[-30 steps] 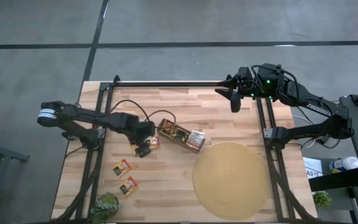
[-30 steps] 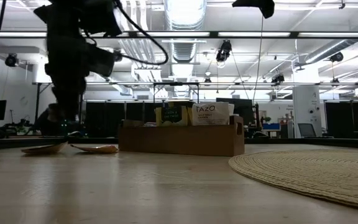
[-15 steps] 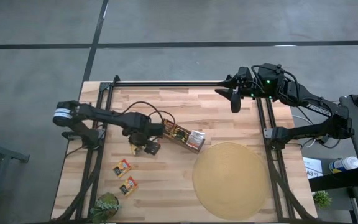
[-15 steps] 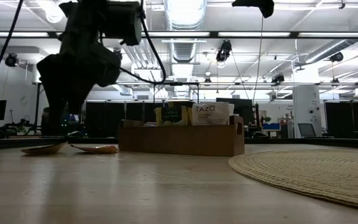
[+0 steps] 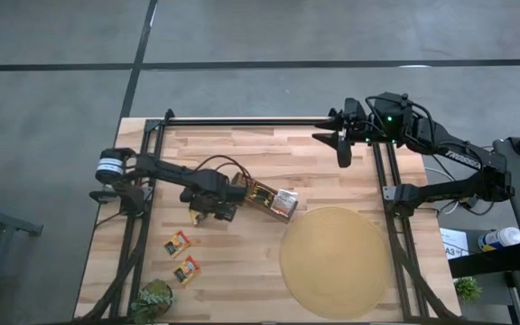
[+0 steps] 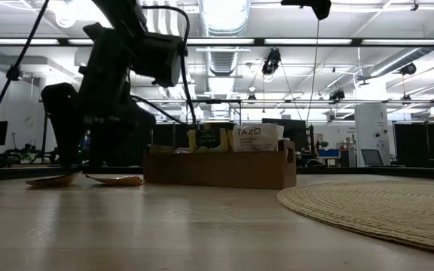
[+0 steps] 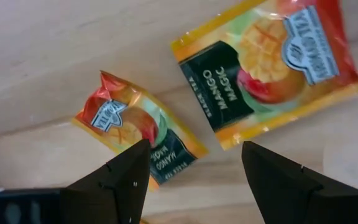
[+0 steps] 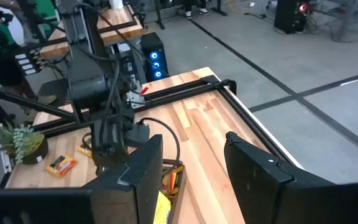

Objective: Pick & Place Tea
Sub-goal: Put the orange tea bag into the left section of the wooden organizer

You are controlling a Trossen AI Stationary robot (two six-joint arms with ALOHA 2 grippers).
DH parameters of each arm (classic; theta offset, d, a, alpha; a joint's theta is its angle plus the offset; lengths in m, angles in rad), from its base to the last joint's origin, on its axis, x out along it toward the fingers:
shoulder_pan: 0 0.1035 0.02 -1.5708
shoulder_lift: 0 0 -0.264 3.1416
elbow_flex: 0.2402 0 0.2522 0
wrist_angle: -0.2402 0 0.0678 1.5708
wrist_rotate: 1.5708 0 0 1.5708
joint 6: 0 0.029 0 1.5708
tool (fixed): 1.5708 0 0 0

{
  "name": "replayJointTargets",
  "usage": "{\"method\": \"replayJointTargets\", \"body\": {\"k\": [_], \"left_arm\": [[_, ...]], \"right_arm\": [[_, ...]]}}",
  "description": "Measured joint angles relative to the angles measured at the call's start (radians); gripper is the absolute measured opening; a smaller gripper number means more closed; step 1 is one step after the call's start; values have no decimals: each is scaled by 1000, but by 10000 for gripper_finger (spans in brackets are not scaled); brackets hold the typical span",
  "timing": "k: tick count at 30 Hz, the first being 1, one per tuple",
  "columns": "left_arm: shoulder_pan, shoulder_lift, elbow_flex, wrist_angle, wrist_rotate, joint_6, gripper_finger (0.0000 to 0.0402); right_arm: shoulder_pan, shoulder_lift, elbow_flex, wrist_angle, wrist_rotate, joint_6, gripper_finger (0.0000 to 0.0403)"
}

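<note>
The left arm has swung toward the brown box [image 5: 262, 195]; its left end effector [image 5: 213, 213], fingers apart, has shifted nearer the box, above the table by two orange sachets [image 7: 142, 127]

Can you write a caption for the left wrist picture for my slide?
The left pincer, open, above two Mango Magic tea sachets lying on the wooden table.

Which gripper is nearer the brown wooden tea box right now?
Left. The left gripper, fingers open, hangs right beside the wooden tea box's near end, above a loose sachet. The right gripper, also open, waits raised by the table's far right edge, well away from the box.
</note>
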Motion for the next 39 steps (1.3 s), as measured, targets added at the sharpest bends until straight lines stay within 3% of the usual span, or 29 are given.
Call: {"method": "replayJointTargets", "body": {"k": [27, 31, 37, 39], "left_arm": [[-2, 48, -35, 16, -18, 18, 239], [-2, 48, -38, 26, -8, 16, 189], [-2, 46, -61, 65, 8, 13, 39], [-2, 45, -62, 68, 4, 12, 12]], "right_arm": [[0, 0, 0, 1, 2, 9, 169], [0, 0, 0, 1, 2, 8, 169], [0, 0, 0, 1, 2, 7, 169], [0, 0, 0, 1, 2, 7, 169]]}}
